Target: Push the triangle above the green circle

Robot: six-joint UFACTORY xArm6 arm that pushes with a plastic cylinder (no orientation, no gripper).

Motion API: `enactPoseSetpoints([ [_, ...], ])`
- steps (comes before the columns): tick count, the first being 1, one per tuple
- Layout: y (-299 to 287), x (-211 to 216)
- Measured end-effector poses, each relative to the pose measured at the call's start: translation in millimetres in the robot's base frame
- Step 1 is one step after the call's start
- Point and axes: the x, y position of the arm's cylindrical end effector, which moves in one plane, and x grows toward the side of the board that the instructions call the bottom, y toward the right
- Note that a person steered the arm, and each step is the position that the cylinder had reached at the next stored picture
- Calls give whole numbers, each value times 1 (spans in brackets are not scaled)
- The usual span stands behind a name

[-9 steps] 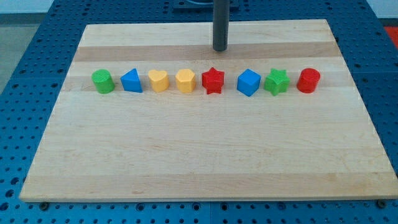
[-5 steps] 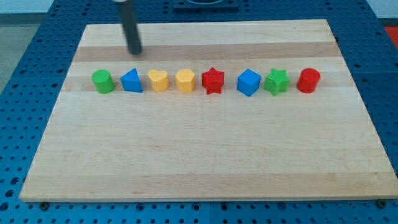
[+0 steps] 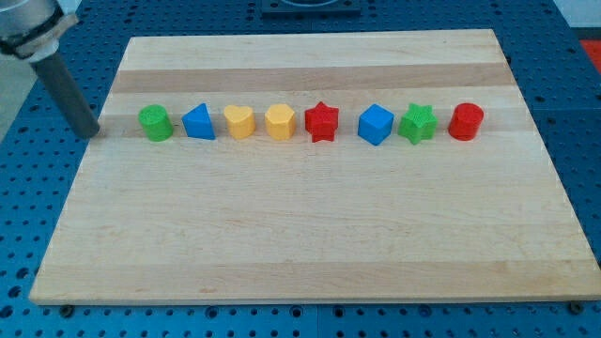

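The blue triangle [image 3: 199, 122] sits in a row of blocks across the board, just right of the green circle [image 3: 155, 123], which is the leftmost block. My tip [image 3: 87, 131] is at the board's left edge, left of the green circle and level with the row. It touches no block.
Right of the triangle the row runs on: a yellow heart [image 3: 239, 122], a yellow hexagon [image 3: 280, 122], a red star [image 3: 321, 122], a blue cube [image 3: 375, 124], a green star [image 3: 418, 124], a red cylinder [image 3: 466, 122]. The wooden board [image 3: 300, 235] lies on a blue pegboard table.
My tip has swept from above the red star leftward along the board's top, then down to the left edge beside the green circle. No block has moved.
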Motion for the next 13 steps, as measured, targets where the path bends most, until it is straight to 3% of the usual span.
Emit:
enactPoseSetpoints([
  [2, 41, 30],
  [5, 120, 28],
  [9, 172, -38],
  [13, 172, -117],
])
